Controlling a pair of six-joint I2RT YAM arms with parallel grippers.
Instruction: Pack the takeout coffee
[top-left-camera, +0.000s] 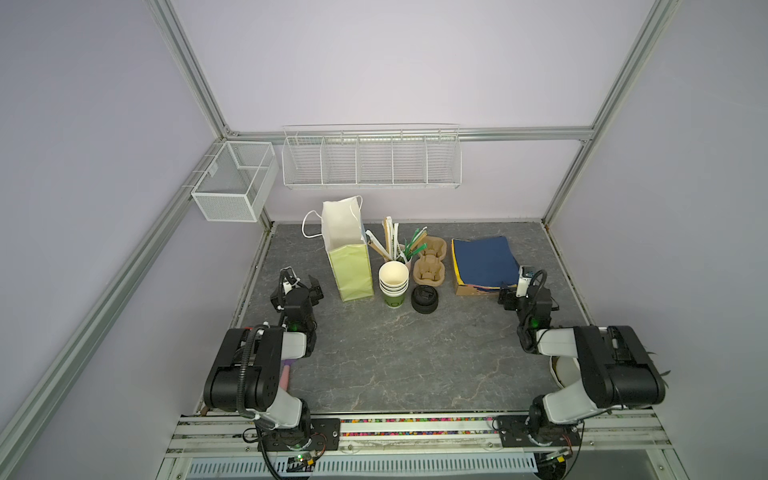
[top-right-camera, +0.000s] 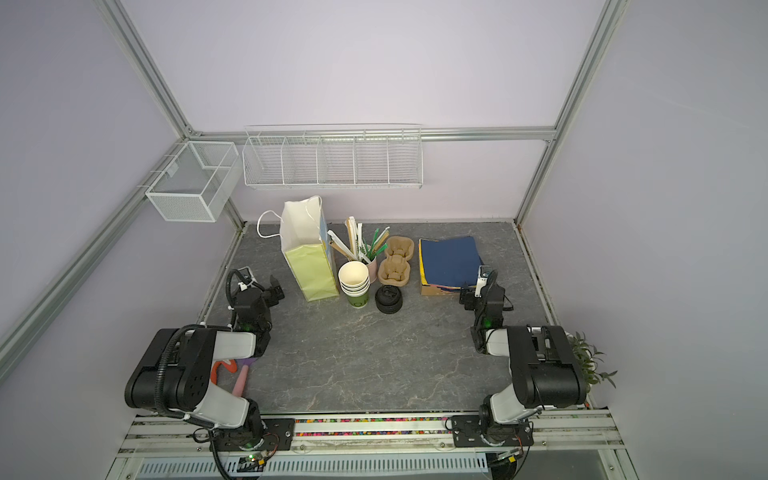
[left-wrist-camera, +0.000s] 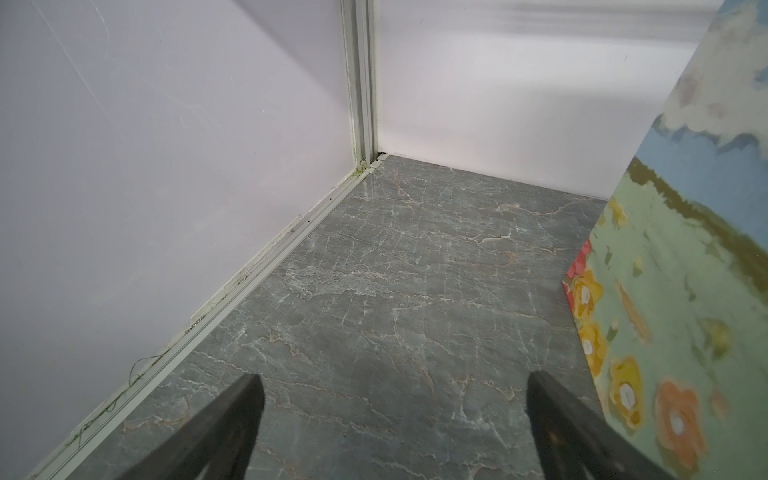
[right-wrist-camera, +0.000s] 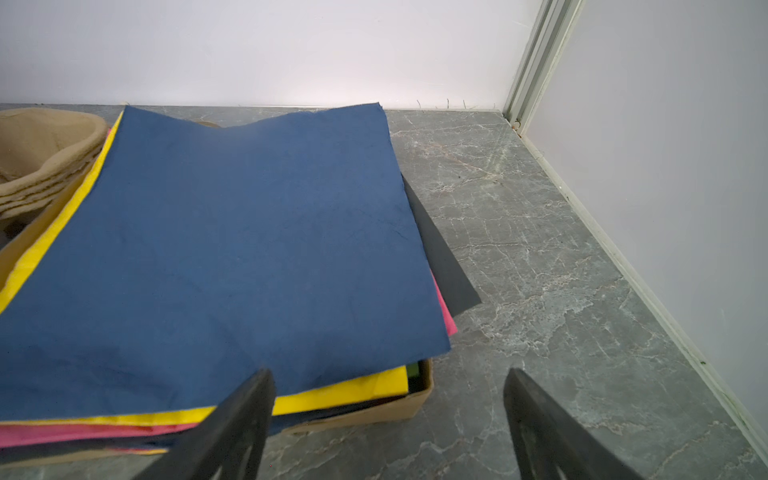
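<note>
Hanging wide open and empty, left gripper (left-wrist-camera: 392, 388) and right gripper (right-wrist-camera: 388, 384) sit apart from green cups (top-left-camera: 393, 286) and black lids (top-left-camera: 424, 300) toward the tabletop's (top-left-camera: 395, 365) back edge; no capped coffee shows; light, crushable paper probably wants a gentle side pinch

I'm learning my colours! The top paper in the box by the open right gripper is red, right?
Not quite: the top paper is dark blue, not red, as the right wrist view shows. The rest is right: it tops the pile in the cardboard box, by the open right gripper.
</note>
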